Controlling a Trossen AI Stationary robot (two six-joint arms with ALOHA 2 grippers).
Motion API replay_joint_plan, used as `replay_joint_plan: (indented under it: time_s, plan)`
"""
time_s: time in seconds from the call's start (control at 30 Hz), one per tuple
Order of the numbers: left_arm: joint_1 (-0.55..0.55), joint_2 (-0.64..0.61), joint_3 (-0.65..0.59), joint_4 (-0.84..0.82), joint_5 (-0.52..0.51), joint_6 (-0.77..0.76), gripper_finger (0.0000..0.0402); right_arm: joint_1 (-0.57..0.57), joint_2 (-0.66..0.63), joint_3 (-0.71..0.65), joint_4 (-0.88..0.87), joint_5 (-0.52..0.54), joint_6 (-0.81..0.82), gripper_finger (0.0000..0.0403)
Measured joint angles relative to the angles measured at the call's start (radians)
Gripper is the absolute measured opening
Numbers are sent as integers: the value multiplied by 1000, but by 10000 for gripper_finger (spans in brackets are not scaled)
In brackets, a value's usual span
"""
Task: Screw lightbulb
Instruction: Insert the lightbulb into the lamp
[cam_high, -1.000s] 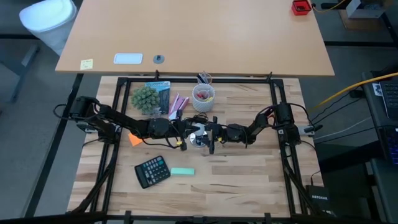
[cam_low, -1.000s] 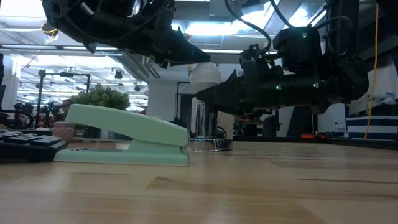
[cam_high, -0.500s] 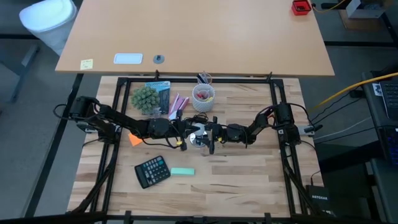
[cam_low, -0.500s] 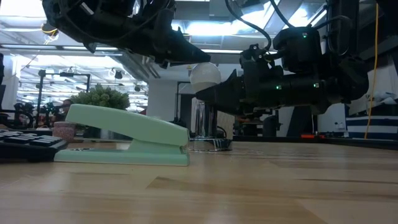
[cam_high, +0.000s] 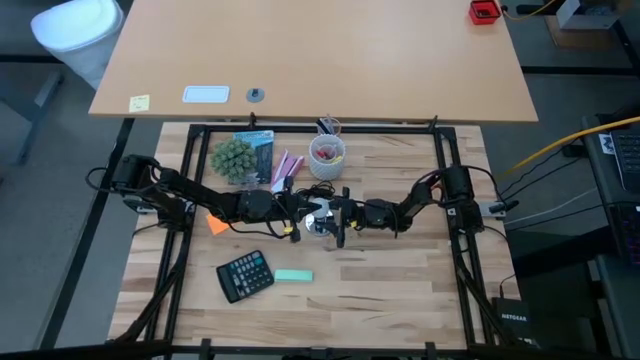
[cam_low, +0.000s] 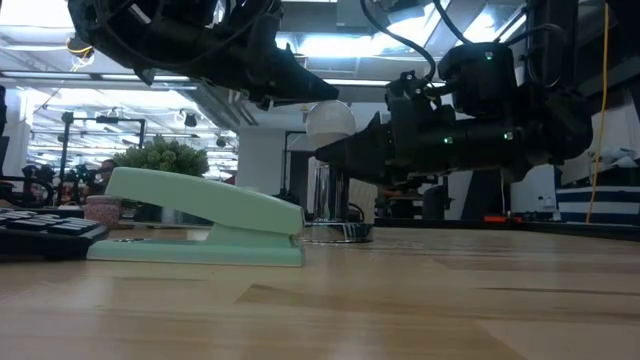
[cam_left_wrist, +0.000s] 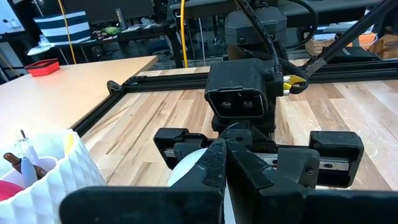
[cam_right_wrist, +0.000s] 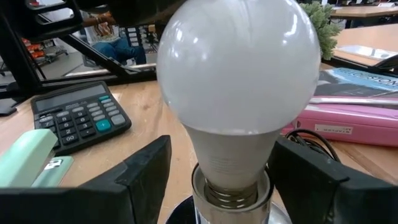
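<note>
Near the middle of the high view, the pale white rounded lightbulb (cam_right_wrist: 239, 74) stands upright with its metal thread seated in a shiny silver socket (cam_right_wrist: 231, 196) on the light wooden tabletop (cam_high: 380, 290). The right gripper (cam_right_wrist: 221, 171) reaches in level from the right of that frame, its two dark fingers (cam_right_wrist: 146, 168) spread wide on either side of the bulb's neck, with gaps showing between pad and bulb. The left gripper (cam_left_wrist: 225, 163) comes in from the left of the frame and sits at the top of the bulb, its fingers pressed together; whether the tips touch the glass I cannot tell. In the low view the bulb (cam_low: 330, 120) shows at upper centre between the two dark arms. At lower left of the high view lie a black calculator (cam_high: 244, 275) and, just beside it, a mint-green stapler (cam_high: 293, 276). Toward the upper centre stand a small green plant (cam_high: 232, 157) and a white cup of pens (cam_high: 327, 156).
</note>
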Motion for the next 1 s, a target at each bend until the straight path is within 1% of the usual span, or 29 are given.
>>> replay_joint_plan:
  time_s: [0.17,0.27,0.53,0.83,0.9,1.0]
  plan:
    - [0,0,0,1,0,0,1,-1,-44,-46,-48,2,3,262]
    - [0,0,0,1,0,0,1,-1,-90,-79,-24,2,3,262]
    - [0,0,0,0,0,-4,1,-1,-158,-158,-26,2,11,262]
    - [0,0,0,0,0,-4,1,-1,-236,-207,-25,1,13,261]
    - [0,0,0,0,0,-4,1,-1,-253,-210,-23,1,13,256]
    - [0,0,0,0,0,-4,1,0,-271,-210,-24,1,12,236]
